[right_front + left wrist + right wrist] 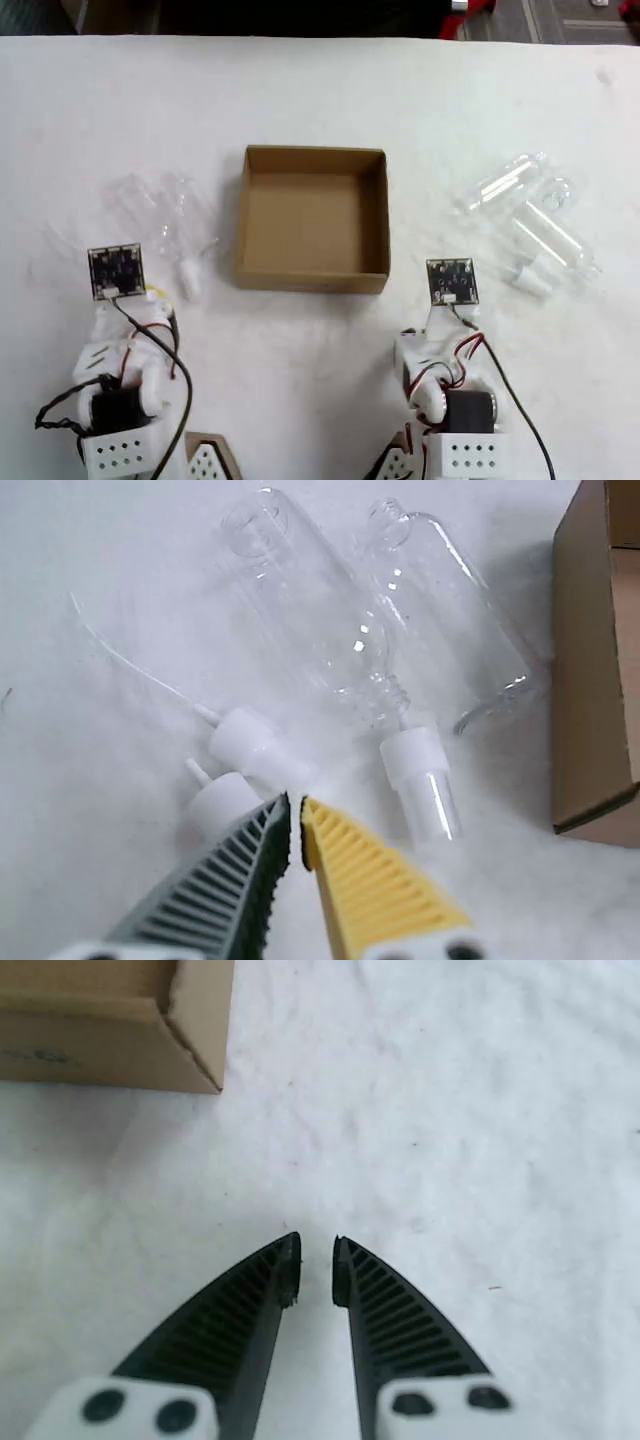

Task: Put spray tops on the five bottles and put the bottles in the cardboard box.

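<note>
Over to mid-table: cardboard box [310,278], open on top, brown floor showing, white table [320,100] stretching wide past every edge. Off its left wall, clear bottles [165,210] lying flat, white spray tops [188,278] loose beside them, near the box but apart. Right at those tops, the left gripper [295,805], jaws closed tip to tip, holding nothing. Off the right wall, further bottles [530,215], well out from the box. Short of a box corner, the right gripper [315,1255], jaws a narrow slit apart, holding nothing, over plain table.
</note>
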